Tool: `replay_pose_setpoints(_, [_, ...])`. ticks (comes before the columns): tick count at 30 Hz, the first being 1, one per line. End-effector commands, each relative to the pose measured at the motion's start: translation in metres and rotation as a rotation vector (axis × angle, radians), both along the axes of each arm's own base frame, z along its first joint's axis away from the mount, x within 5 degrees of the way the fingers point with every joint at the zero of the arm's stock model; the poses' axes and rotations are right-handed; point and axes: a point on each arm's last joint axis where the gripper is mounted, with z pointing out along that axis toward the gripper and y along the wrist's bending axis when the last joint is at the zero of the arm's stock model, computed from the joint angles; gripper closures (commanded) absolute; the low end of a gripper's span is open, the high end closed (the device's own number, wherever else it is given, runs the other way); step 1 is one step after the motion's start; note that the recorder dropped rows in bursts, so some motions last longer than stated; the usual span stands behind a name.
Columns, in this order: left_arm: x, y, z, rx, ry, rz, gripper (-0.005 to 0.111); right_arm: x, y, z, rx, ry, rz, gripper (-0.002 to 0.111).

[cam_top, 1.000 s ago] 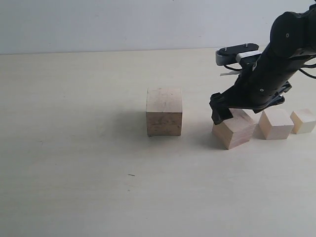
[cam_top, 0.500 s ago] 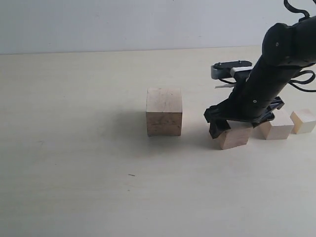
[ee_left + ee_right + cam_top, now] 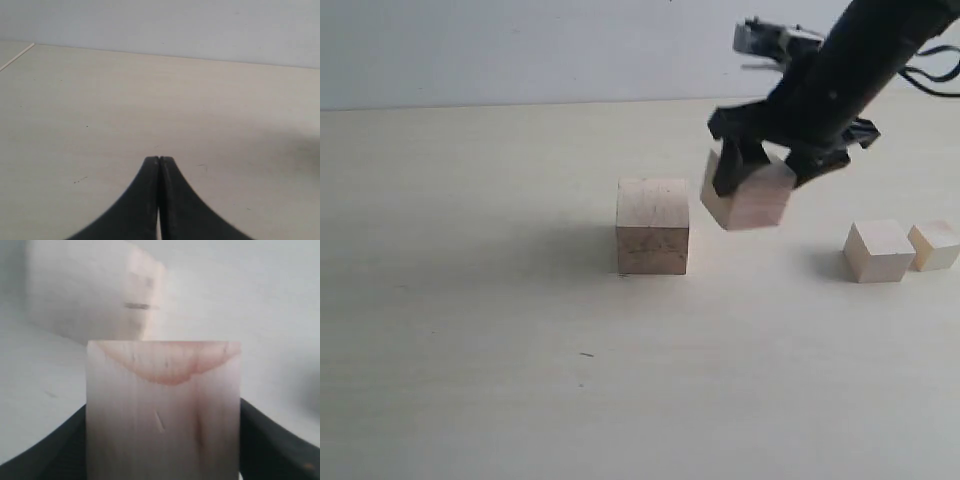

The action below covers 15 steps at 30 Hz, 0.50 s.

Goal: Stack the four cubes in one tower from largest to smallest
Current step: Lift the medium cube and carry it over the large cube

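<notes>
The largest cube (image 3: 653, 226) sits on the desk (image 3: 470, 350) at mid-frame. Just to its upper right, off the desk, the second cube (image 3: 752, 198) hangs tilted, clamped in the right jaws. The third cube (image 3: 879, 250) and smallest cube (image 3: 934, 245) rest side by side at the right edge. The left jaws are pressed together

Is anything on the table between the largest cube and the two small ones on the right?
No, the exterior view shows bare table there. The right gripper holds the second cube in the air above that stretch, near the largest cube.
</notes>
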Motion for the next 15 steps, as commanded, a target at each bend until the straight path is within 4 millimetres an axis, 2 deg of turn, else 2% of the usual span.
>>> replay_pose_setpoints(1, [0.0, 0.0, 0.0, -0.008, -0.013, 0.004, 0.107, 0.002, 0.022, 0.048, 0.208, -0.115, 0.086, 0.071])
replay_pose_setpoints(9, [0.0, 0.0, 0.0, -0.009, -0.013, 0.004, 0.107, 0.011, 0.065, 0.061, 0.165, -0.351, 0.521, 0.071])
replay_pose_setpoints(12, [0.0, 0.0, 0.0, -0.009, -0.013, 0.004, 0.107, 0.019, 0.068, 0.062, 0.129, -0.42, 0.628, 0.071])
replay_pose_setpoints(15, [0.0, 0.0, 0.0, -0.009, -0.013, 0.004, 0.107, 0.029, 0.066, 0.052, 0.034, -0.469, 0.765, 0.071])
